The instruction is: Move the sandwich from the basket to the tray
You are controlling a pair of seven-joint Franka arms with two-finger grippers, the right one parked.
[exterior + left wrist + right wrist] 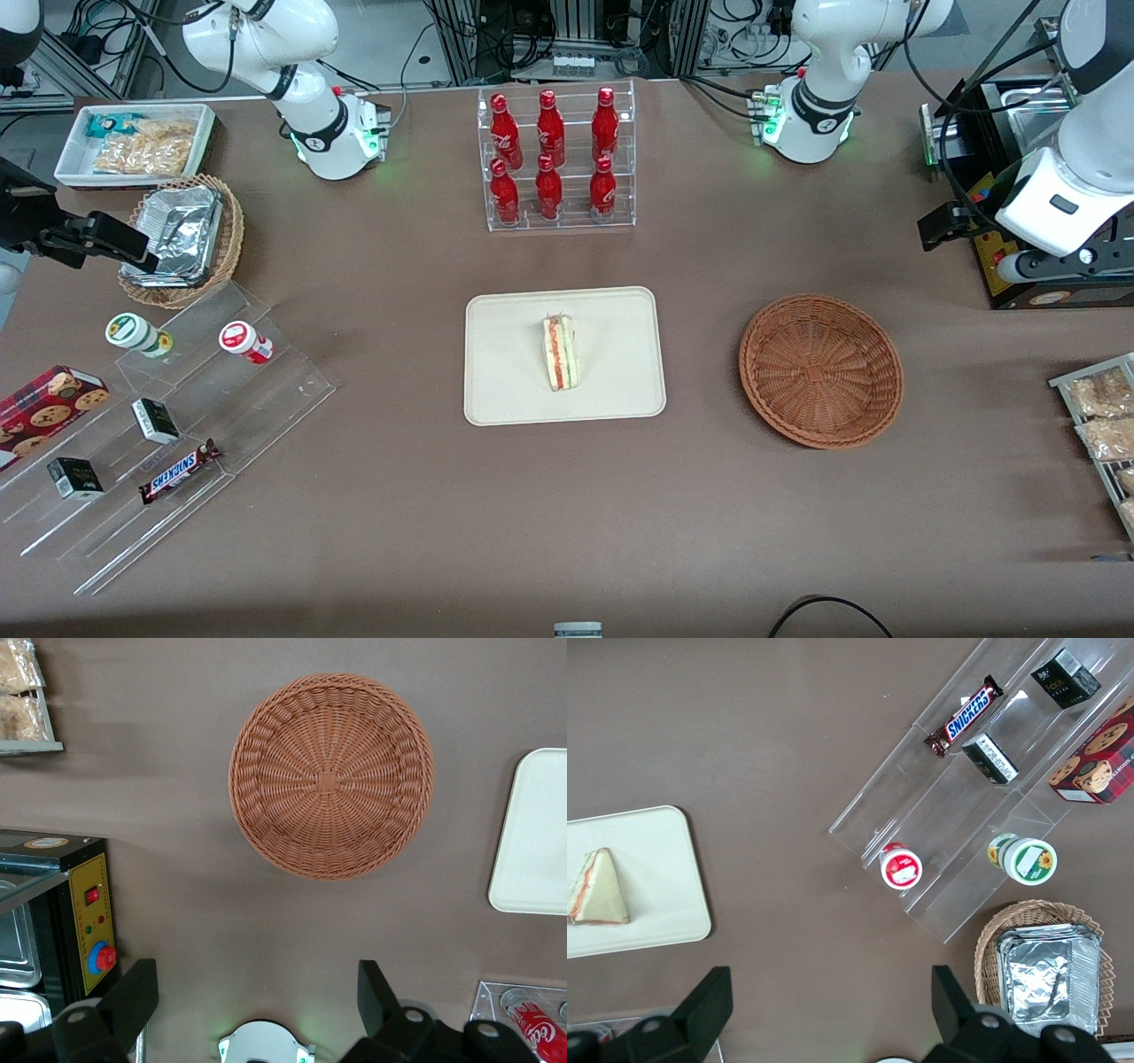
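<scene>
With the sandwich [560, 353] already resting on the tray [505, 390] and the basket [821, 369] empty, hold the gripper [257, 997], fingers spread and empty, high above the table near the basket.

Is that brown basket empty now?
Empty: the basket shows only bare weave; the sandwich lies on the tray. The open pincer hangs above the table beside the basket.

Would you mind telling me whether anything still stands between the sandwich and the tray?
Nothing does: the sandwich already lies on the tray. The basket is empty, and the open pincer hangs above the table beside it.
</scene>
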